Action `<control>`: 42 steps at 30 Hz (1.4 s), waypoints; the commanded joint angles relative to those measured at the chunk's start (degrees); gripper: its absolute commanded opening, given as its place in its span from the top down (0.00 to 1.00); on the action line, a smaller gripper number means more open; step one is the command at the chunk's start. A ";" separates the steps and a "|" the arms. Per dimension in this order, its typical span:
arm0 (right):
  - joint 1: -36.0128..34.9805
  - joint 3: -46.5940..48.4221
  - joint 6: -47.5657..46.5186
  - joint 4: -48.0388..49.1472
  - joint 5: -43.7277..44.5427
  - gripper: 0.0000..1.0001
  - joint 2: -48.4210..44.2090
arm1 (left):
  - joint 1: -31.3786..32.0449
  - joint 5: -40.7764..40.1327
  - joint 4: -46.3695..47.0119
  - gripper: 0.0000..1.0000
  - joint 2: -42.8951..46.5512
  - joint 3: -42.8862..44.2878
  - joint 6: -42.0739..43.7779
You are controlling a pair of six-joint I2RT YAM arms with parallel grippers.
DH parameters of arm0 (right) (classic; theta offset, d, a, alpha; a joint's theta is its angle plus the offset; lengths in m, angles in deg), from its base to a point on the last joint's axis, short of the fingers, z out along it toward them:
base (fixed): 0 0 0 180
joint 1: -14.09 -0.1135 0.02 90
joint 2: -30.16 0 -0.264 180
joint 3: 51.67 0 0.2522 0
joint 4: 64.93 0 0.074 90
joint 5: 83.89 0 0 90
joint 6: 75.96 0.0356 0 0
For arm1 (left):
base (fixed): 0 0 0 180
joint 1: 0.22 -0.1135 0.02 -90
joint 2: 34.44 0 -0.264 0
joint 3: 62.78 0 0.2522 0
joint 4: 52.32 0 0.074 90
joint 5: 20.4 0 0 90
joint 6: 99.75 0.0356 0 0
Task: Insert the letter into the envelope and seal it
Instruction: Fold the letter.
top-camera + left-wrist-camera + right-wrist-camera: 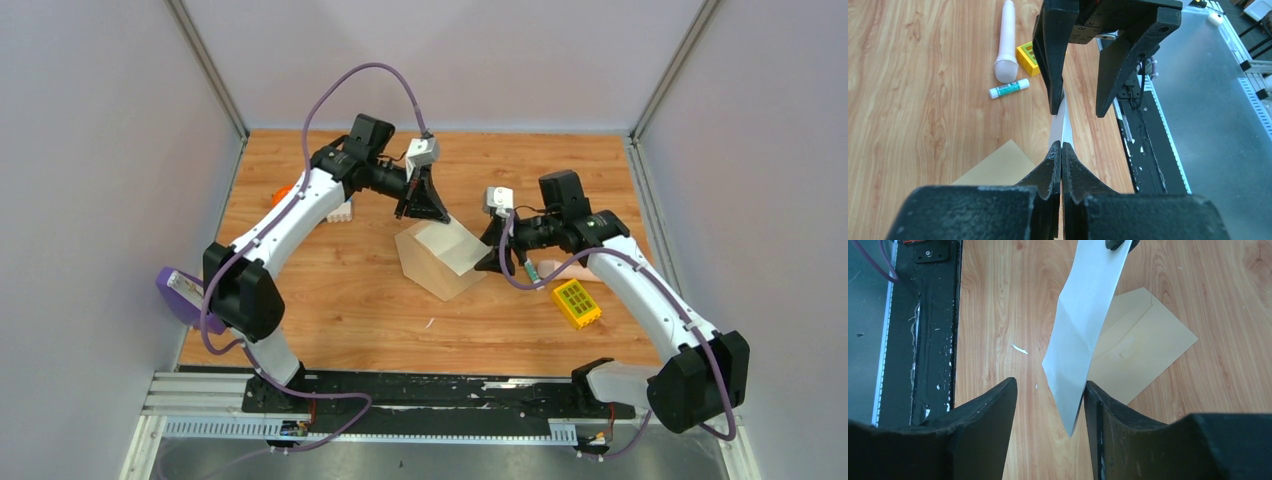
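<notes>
Left pincer clenched on the letter, held above the bench; right pincer released, the sheet's lower corner between its jaws. The envelope lies flat beneath. Left wrist view, unlike the right, shows a glue stick and yellow block nearby.

Left pincer clamped shut; right pincer spread apart.

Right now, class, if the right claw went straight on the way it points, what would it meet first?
Probably the letter, hanging between its open fingers; behind that, the left claw pinching the sheet.
</notes>
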 commanded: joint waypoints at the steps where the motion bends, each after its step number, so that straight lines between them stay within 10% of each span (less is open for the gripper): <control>1: 0.71 -0.86 0.98 3.09 -2.46 0.48 -1.44 | 1.49 -1.37 -0.27 1.00 0.28 0.78 2.51; 19: 1.19 -3.59 0.54 4.62 -5.26 0.99 -0.83 | 2.54 1.53 -2.05 1.00 -1.81 2.71 3.11; 30: 1.48 -4.26 -0.78 4.35 -5.74 1.00 -2.14 | 2.91 3.01 -4.32 0.99 -3.69 4.66 4.32; 42: 1.67 -4.18 -0.53 4.25 -9.61 1.00 -2.64 | 2.81 -0.04 -4.75 0.28 -1.48 4.53 5.25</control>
